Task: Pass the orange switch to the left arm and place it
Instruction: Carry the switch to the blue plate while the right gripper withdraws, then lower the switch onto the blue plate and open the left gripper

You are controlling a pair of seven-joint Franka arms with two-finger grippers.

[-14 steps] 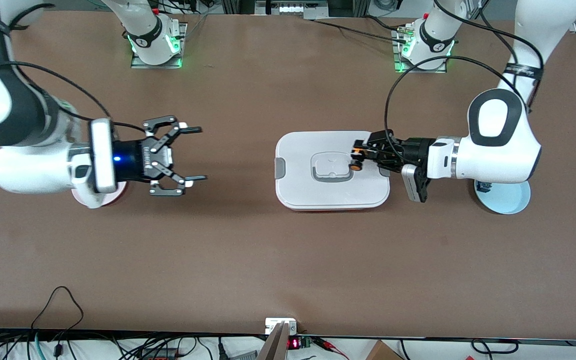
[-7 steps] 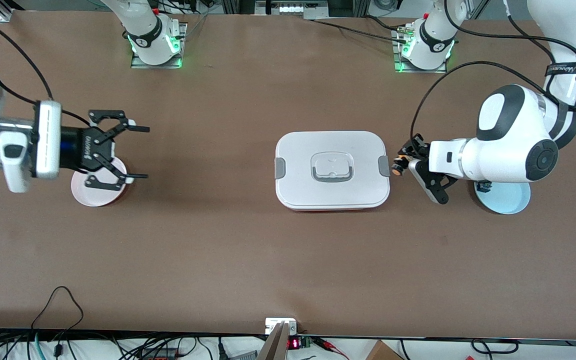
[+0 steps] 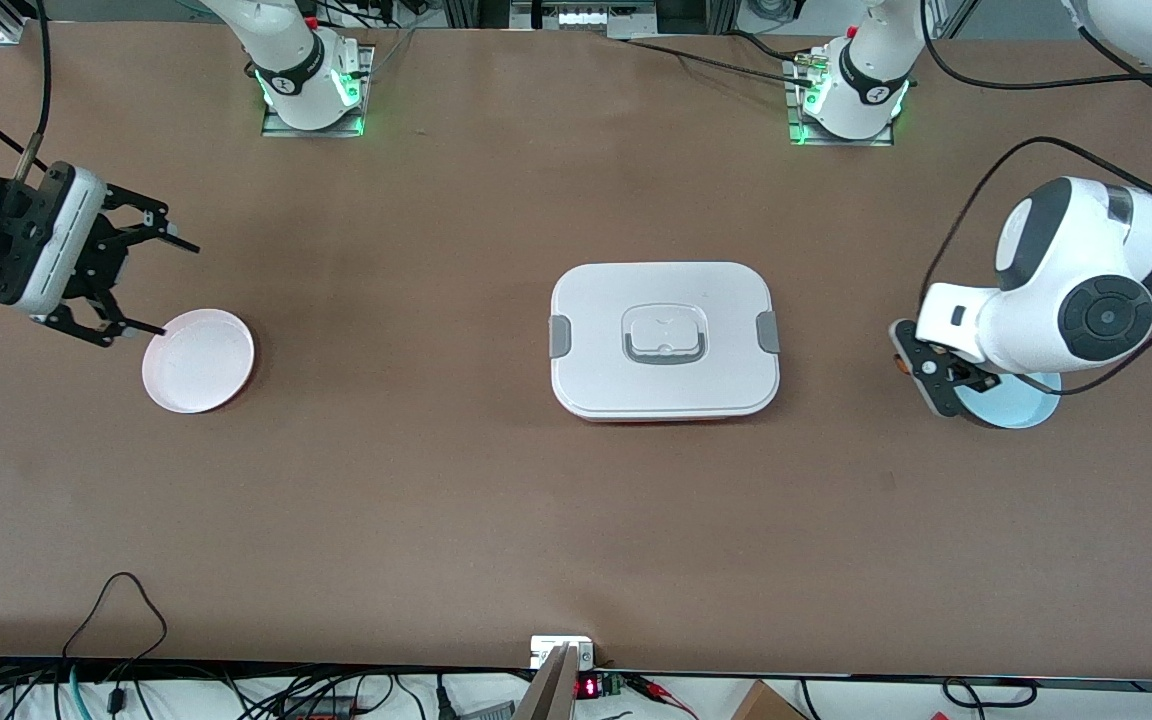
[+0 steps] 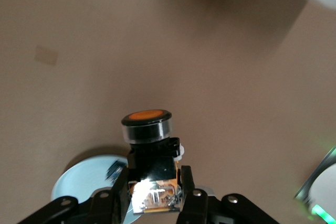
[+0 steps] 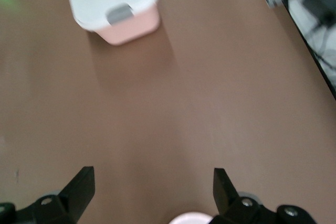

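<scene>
Mid-surface sits the box [image 3: 664,340]. At opposite ends, the right hand [image 3: 141,284] gapes wide beside the pink plate [image 3: 198,360], while the left hand [image 4: 155,195] over the blue plate [image 3: 1021,405] grips the orange switch [image 4: 148,145]. Handover already made.

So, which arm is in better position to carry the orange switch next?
Left: the left gripper already clamps the orange switch above the blue plate. The right gripper is open and empty beside the pink plate.
</scene>
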